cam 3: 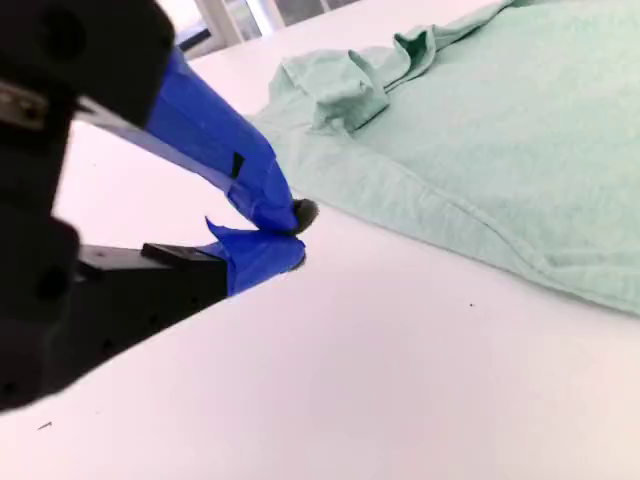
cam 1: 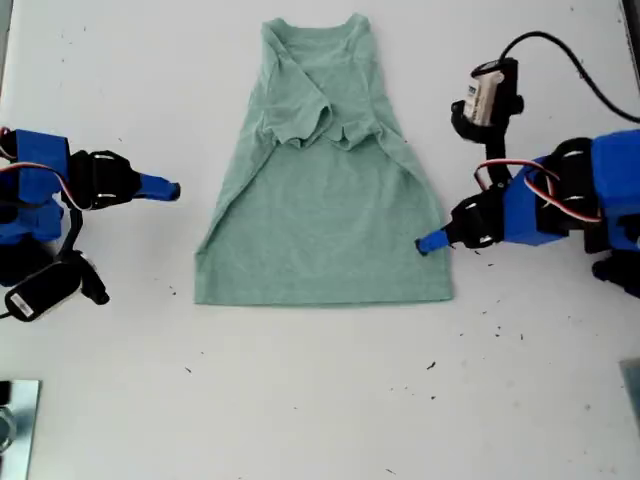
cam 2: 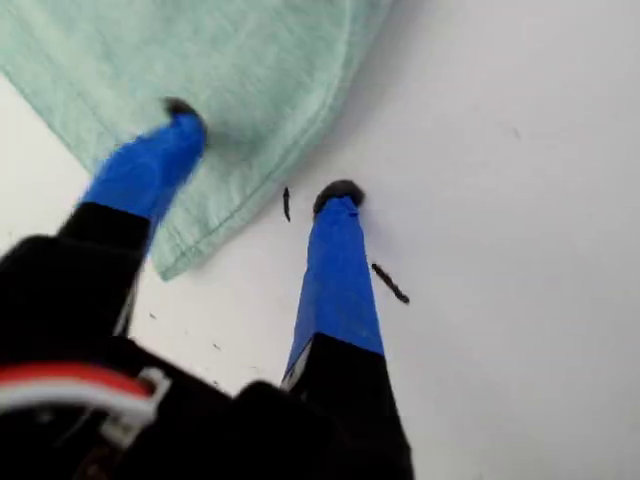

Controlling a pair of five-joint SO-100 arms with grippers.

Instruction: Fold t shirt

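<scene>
The t shirt lies flat mid-table, its long axis running far to near; my first gripper, jaws open, straddles its near hem corner at the exterior view's right, while my second gripper, closed on nothing, waits clear of the left edge.

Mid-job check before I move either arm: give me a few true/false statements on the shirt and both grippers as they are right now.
1. Both sleeves of the t shirt are folded in over the chest. True.
2. My first gripper is shut on the hem. False: its jaws stand open, one fingertip over the cloth's corner, the other over the bare table.
3. My second gripper is shut and holds nothing. True.
4. My second gripper rests on the shirt. False: it is off the cloth, beside the shirt's edge at the exterior view's left.
</scene>
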